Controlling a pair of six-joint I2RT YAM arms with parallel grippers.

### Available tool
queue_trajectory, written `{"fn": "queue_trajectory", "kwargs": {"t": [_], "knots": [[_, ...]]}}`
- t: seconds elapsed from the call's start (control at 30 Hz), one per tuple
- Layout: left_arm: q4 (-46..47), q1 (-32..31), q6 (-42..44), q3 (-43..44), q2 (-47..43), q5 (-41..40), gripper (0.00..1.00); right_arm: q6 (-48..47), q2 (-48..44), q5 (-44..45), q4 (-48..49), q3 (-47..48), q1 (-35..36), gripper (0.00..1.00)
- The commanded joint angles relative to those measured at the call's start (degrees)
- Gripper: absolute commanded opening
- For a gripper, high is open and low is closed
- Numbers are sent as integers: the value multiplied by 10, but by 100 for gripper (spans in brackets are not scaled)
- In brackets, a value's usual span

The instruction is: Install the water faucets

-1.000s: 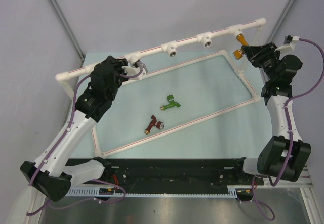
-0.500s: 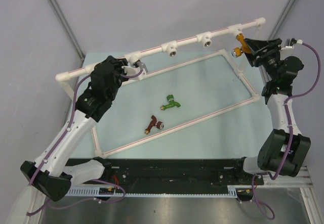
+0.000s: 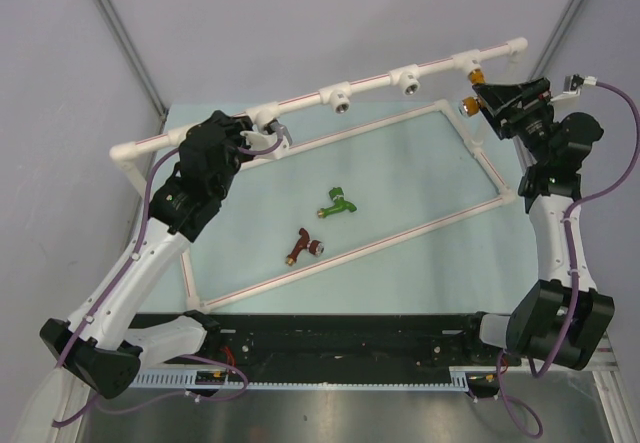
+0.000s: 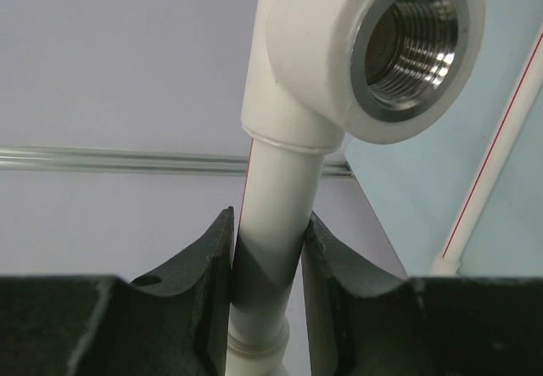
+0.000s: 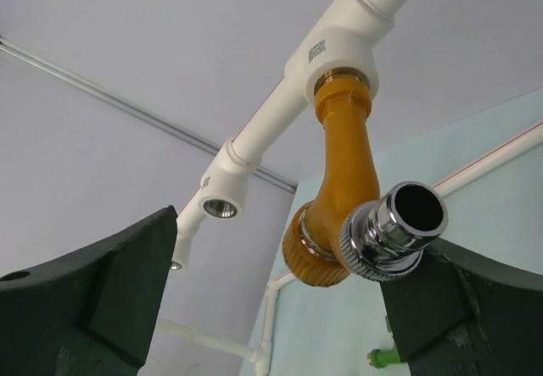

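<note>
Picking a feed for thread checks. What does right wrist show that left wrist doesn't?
Right wrist only: the orange-yellow faucet seated in a tee socket, chrome outlet toward the camera, the right pincer open either side of it; a bit of the green faucet at the bottom edge. Left wrist only: the left pincer shut on a tube of the white pipe frame, next to an empty threaded socket. Shared: the frame, teal table, grey wall.

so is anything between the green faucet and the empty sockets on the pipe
Only the frame's thin far rail runs between the green faucet and the empty sockets; nothing else visible stands there.
</note>
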Motion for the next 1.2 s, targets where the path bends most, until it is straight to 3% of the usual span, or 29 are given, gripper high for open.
{"fn": "queue_trajectory", "kwargs": {"t": [0.0, 0.4, 0.77, 1.17], "knots": [[-8, -2, -53, 16, -1, 20, 0, -59, -26, -14, -29, 20, 15, 99], [-8, -2, -53, 16, 0, 20, 0, -93, -65, 59, -49, -18, 30, 100], [-9, -2, -53, 16, -1, 21, 0, -49, -78, 96, 45, -92, 55, 100], [-10, -2, -53, 16, -2, 21, 0, 14, -69, 84, 130, -102, 78, 100]]}}
